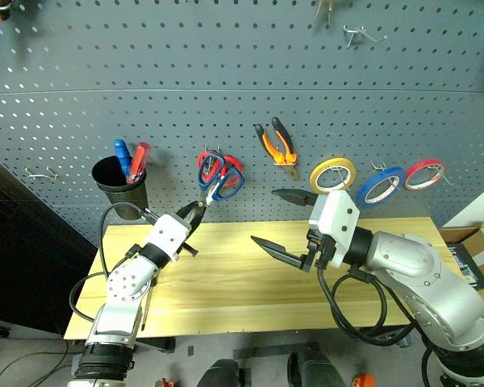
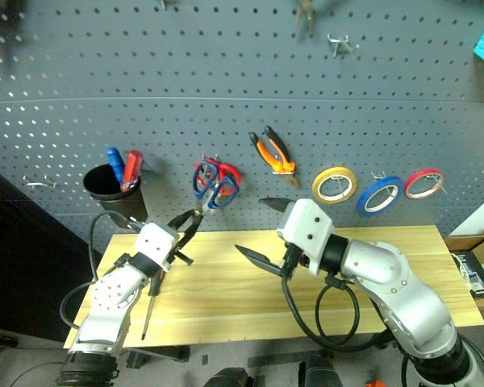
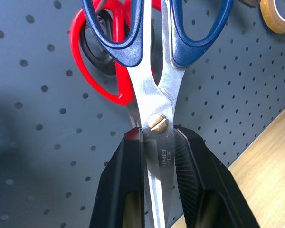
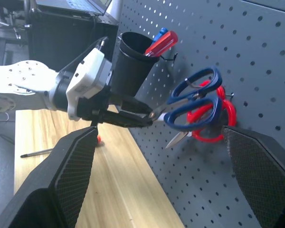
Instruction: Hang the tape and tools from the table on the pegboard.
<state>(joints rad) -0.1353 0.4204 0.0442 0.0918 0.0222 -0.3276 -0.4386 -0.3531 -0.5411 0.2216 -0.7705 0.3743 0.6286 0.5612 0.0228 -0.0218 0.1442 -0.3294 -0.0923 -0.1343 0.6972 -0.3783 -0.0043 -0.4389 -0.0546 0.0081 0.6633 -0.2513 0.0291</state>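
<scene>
My left gripper (image 1: 198,208) is shut on the blades of the dark-blue-handled scissors (image 1: 218,179), just past the pivot screw (image 3: 157,123). Their handles (image 3: 154,42) point up against the grey pegboard (image 1: 226,81), in front of the red-handled scissors (image 3: 97,71). My right gripper (image 1: 263,216) hangs open over the middle of the table (image 1: 242,282), holding nothing. The blue tape (image 1: 379,186) and the orange-and-black pliers (image 1: 278,145) hang on the pegboard. The slim screwdriver (image 2: 149,302) lies on the table under my left arm.
A black cup (image 1: 121,181) holding blue and red handled drivers hangs at the left. A yellow roll (image 1: 332,173) and a red roll (image 1: 424,174) flank the blue tape. Bare hooks (image 1: 40,172) sit further left. A cardboard box (image 1: 472,250) stands beyond the table's right end.
</scene>
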